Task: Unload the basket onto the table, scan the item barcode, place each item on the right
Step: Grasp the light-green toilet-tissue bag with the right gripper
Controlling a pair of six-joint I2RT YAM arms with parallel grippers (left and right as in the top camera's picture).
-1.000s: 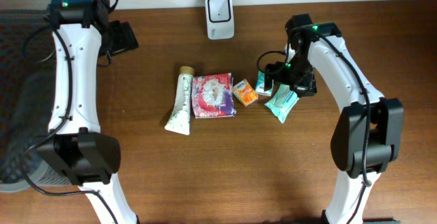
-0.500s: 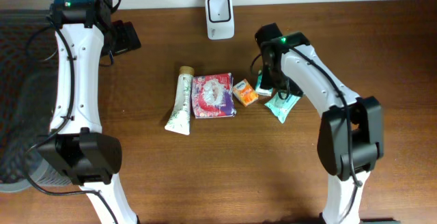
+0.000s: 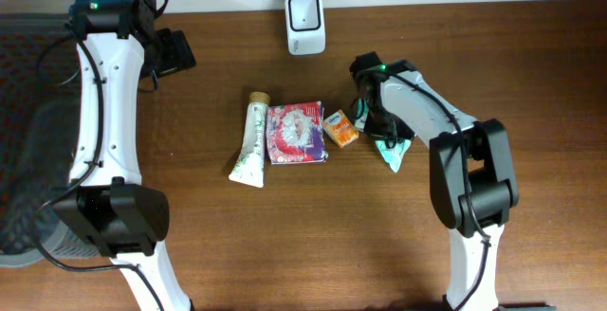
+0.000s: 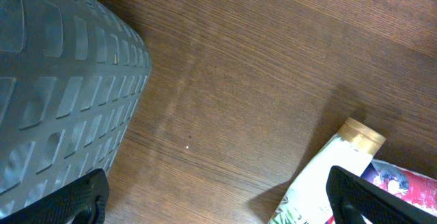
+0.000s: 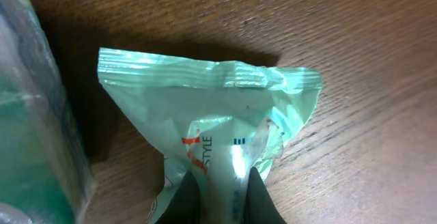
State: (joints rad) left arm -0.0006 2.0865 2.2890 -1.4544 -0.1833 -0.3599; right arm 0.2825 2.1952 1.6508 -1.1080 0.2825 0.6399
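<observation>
A pale green plastic packet (image 5: 205,94) lies on the wooden table, and my right gripper (image 5: 218,193) is shut on its crumpled middle, one dark finger on each side. From above, the same packet (image 3: 394,152) pokes out below the right gripper (image 3: 381,129), right of the row of items. The white barcode scanner (image 3: 305,10) stands at the table's back edge. My left gripper (image 3: 171,53) hovers far left, open and holding nothing. In its wrist view the left gripper (image 4: 215,197) spans bare wood beside the cap of a white tube (image 4: 328,169).
Lying in a row are a white tube (image 3: 249,140), a red and pink packet (image 3: 296,133), a small orange box (image 3: 340,128) and a teal packet (image 3: 365,117). A grey plastic basket with holes stands at the left edge.
The right arm has swung left and down over the green packet, and its jaws have gone from wide open to shut on it. The left arm has stayed still.
</observation>
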